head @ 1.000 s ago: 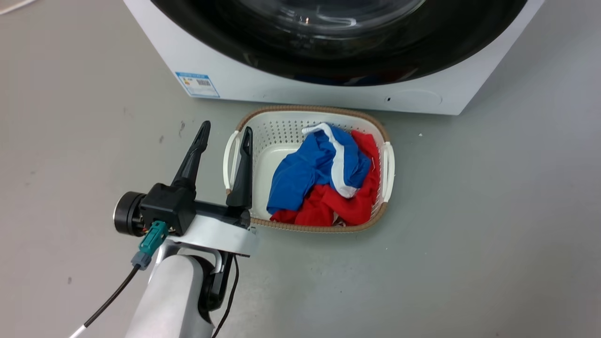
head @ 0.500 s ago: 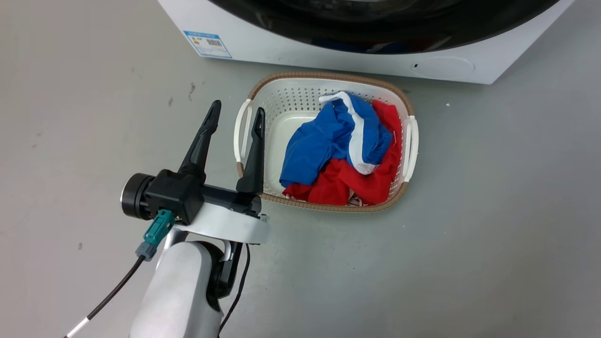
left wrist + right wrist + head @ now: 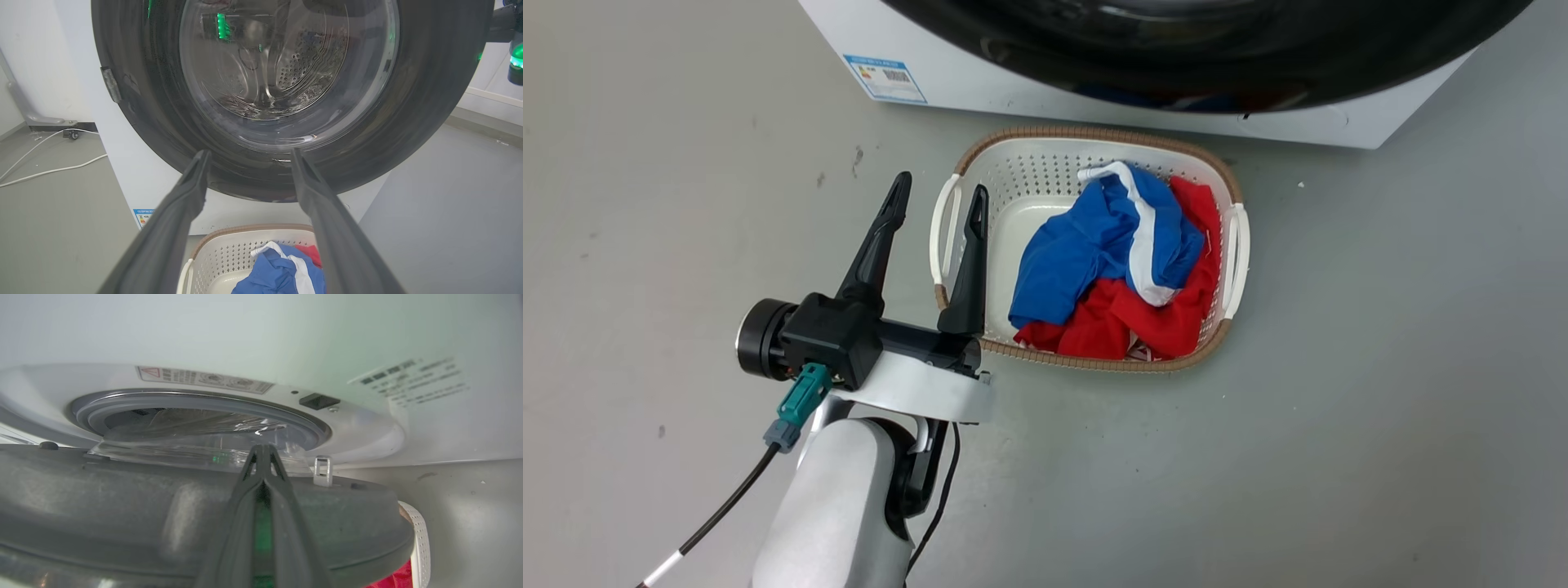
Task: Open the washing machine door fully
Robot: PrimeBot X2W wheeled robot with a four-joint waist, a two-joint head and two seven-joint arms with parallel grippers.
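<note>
Left claw (image 3: 939, 192) is spread wide, two dark fingers apart with nothing between them, hovering over the grey floor (image 3: 1380, 367) and pointing to 12 o'clock in the head view. At its 3 o'clock, just beside one finger, sits the white perforated laundry basket with a brown woven rim (image 3: 1094, 132), with a blue garment (image 3: 1078, 261) and a red garment (image 3: 1152, 318) heaped inside. Up at 12 o'clock stands the big white front-loading washing machine (image 3: 1029, 90), with a blue label sticker (image 3: 886, 77) on its lower corner. On it hangs the large round glossy black-rimmed washing machine door (image 3: 429, 81) with its bulging clear glass centre, well apart from my left fingers. Down my left wrist view, the door looms at 12 o'clock past both fingertips, its 3 o'clock edge standing out beyond the white cabinet. Now the right wrist view: right claw (image 3: 263, 451) is pinched together, tips meeting, nothing visible between them. It lies across the door's grey inner face, tips at the foot of the glass bowl; whether it touches, I cannot tell. A small metal latch loop (image 3: 322, 470) sits at 4 o'clock of the tips. Beyond, at 12 o'clock, there is a gap, then the grey rubber ring (image 3: 196, 401). The door is ajar, not fully open.
</note>
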